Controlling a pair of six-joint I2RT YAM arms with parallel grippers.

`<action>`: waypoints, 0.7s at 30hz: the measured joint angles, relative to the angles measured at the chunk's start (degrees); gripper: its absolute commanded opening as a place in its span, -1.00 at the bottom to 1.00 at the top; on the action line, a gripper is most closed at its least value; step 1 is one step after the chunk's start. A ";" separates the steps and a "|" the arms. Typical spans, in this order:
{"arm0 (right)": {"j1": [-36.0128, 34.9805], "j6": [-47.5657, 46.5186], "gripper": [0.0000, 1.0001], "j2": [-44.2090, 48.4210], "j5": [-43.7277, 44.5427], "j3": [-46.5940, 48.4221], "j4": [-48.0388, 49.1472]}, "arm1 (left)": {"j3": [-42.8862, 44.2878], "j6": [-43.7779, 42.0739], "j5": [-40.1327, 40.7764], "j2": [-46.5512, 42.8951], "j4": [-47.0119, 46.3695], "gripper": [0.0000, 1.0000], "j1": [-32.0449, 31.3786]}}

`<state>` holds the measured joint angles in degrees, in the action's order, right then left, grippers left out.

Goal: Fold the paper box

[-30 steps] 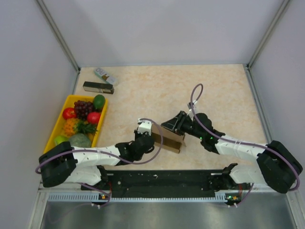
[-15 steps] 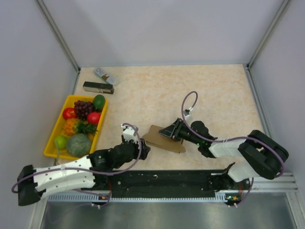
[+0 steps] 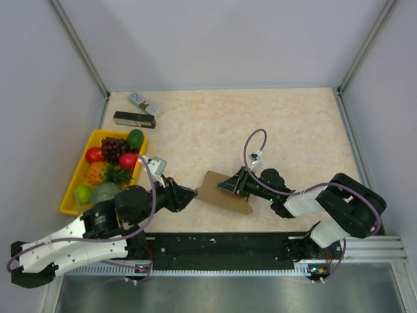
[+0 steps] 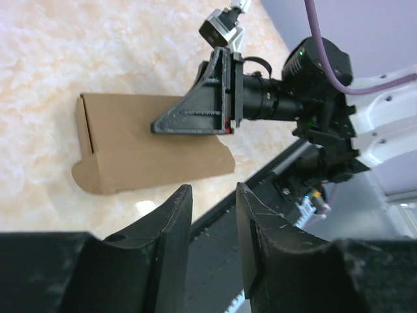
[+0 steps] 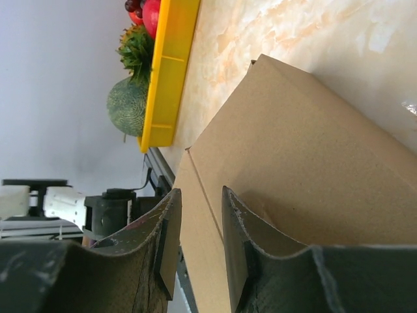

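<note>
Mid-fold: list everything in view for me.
paper box: one, brown, partly folded, near-centre of table
black box: one, black, far left of table
white packet: one, white printed, just beyond black box
tray: one, yellow, left edge
fruit: several, red, green, purple, in tray
table: one, beige marbled, under everything
arms: two, white and black, near edge
left fingers: two, black, apart, empty, short of paper box
right fingers: two, black, at paper box, grip unclear

Paper box: we count one
Black box: we see one
White packet: one
Yellow tray: one
</note>
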<state>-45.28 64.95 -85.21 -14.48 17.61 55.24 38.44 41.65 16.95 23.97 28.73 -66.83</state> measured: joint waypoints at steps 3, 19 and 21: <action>0.00 -0.28 -0.39 -1.07 -0.46 -0.52 1.27 | 3.39 -2.34 1.16 9.49 -2.23 -0.55 0.35; 1.14 -0.74 -0.49 -9.97 -3.89 -4.98 16.63 | -6.38 -7.82 -16.46 42.14 -27.63 -1.00 20.55; 1.49 -0.15 -0.49 -11.72 -5.14 -5.31 20.09 | -6.69 -7.89 -17.62 44.02 -29.27 -1.00 20.61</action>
<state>-43.79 64.79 -96.92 -19.62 12.29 75.33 31.75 33.76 -0.67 67.99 -0.54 -46.22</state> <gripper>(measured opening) 0.263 0.015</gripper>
